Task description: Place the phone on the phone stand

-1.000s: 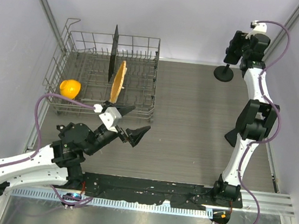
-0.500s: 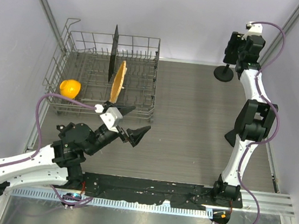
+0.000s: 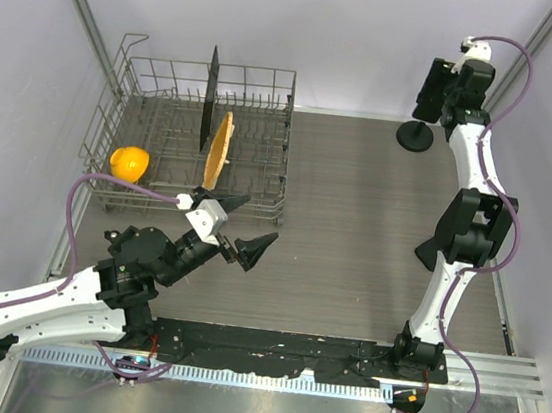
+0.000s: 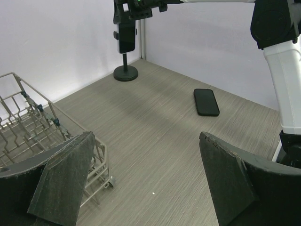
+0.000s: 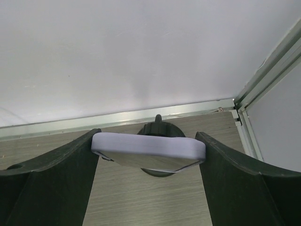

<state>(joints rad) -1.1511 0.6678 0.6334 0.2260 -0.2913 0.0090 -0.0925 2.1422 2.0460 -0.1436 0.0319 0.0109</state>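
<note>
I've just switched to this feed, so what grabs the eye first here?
The right pincer holds a phone upright over the stand in the far right corner. A second phone lies flat on the table, and the left pincer hangs open beside the rack.

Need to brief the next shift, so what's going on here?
The right gripper holds the phone by its sides right over the phone stand in the far right corner; whether it already rests on the stand is unclear. The left gripper hangs open and empty beside the dish rack. A second dark phone lies flat on the table.
</note>
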